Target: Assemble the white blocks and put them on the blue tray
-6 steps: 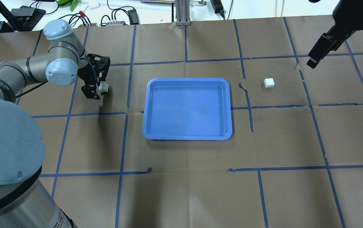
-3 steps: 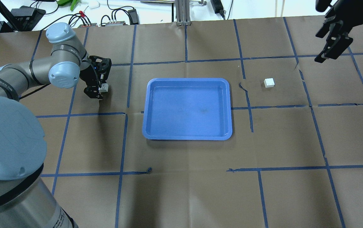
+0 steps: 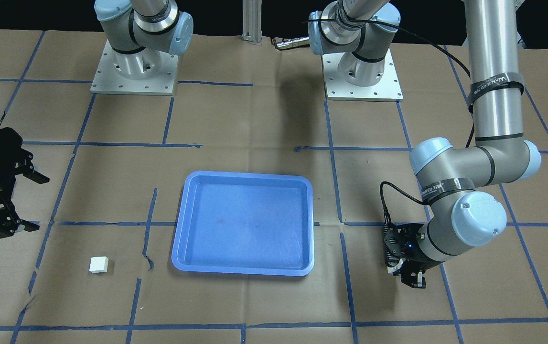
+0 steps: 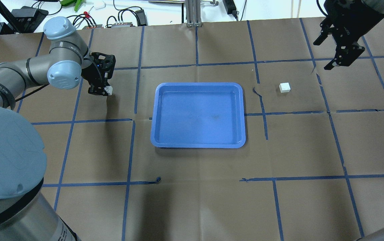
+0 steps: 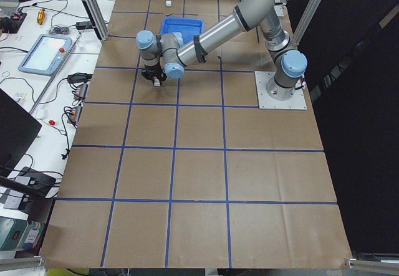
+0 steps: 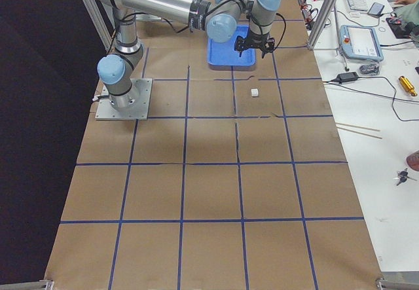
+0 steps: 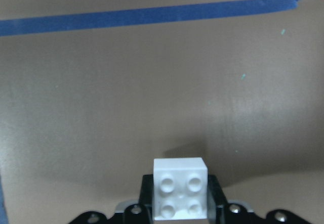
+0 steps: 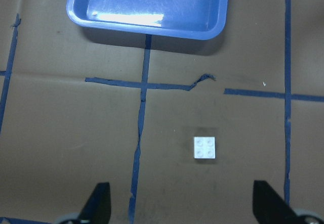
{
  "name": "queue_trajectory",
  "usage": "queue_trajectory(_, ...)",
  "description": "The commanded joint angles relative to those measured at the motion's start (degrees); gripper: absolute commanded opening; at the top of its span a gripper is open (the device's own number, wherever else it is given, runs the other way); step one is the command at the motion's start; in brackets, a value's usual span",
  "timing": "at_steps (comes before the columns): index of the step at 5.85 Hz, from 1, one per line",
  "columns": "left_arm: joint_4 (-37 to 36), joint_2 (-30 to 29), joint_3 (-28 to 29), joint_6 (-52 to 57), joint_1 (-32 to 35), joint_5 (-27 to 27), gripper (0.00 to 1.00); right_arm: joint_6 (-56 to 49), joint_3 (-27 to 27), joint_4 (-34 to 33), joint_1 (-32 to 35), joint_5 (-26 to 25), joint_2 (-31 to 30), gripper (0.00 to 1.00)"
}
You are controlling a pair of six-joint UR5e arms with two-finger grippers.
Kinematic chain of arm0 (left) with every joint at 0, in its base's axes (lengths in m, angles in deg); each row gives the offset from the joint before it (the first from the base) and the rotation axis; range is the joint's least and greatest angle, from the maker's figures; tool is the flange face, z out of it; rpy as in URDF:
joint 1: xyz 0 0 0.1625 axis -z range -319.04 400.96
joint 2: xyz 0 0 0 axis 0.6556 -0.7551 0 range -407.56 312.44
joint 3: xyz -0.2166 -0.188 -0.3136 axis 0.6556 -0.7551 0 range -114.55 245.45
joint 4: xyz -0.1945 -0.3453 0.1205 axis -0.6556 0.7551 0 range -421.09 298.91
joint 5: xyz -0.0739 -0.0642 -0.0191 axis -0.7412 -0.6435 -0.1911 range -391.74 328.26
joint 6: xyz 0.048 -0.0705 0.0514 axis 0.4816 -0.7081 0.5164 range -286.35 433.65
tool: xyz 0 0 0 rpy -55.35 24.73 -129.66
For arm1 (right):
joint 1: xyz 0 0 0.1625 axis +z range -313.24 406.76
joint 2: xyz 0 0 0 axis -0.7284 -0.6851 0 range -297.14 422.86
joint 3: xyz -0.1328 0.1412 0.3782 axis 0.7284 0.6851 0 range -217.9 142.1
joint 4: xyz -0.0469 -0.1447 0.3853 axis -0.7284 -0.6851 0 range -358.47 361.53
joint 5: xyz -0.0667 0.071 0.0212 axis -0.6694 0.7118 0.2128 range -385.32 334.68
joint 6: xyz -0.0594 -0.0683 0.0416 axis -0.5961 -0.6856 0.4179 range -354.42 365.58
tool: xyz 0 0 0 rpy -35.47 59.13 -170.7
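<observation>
Brown paper covers the table [image 4: 198, 201], gridded with blue tape, and we start at the overhead view's left edge – the left gripper [image 4: 104, 90] points down, its fingers pinched tight on one white block [image 7: 180, 195], four studs facing the wrist camera, a shadow on the paper right behind it. That block sits well to the left of the blue tray [image 4: 198, 145], which lies flat at mid-table with nothing in it. Past the tray's right side, the other white block [image 4: 285, 87] rests studs-up on the paper, alone, touching nothing. Further right and toward the back – the right gripper [image 8: 183, 206] hangs above the table, fingers spread wide, gripping nothing, the loose block lying ahead of them in its wrist view
</observation>
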Motion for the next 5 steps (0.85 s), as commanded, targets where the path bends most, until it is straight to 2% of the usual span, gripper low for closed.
queue_trajectory(1,3.2,4.4,0.0,-4.8,4.5,0.1,0.00,-6.9,-0.5,-0.1,-2.6,6.6,6.0,1.00)
queue_trajectory(2,3.3,5.3,0.2,-9.7,10.3,0.3,0.00,-8.9,-0.5,-1.1,-3.3,9.3,9.4,1.00)
queue_trajectory(4,3.3,4.8,0.1,-24.9,20.5,-1.4,0.00,-8.7,-0.6,-4.0,-3.5,9.9,13.5,1.00)
queue_trajectory(5,3.2,4.2,-0.5,-27.7,23.5,-1.9,0.00,-8.0,-0.6,-5.2,-3.5,13.7,15.3,1.00)
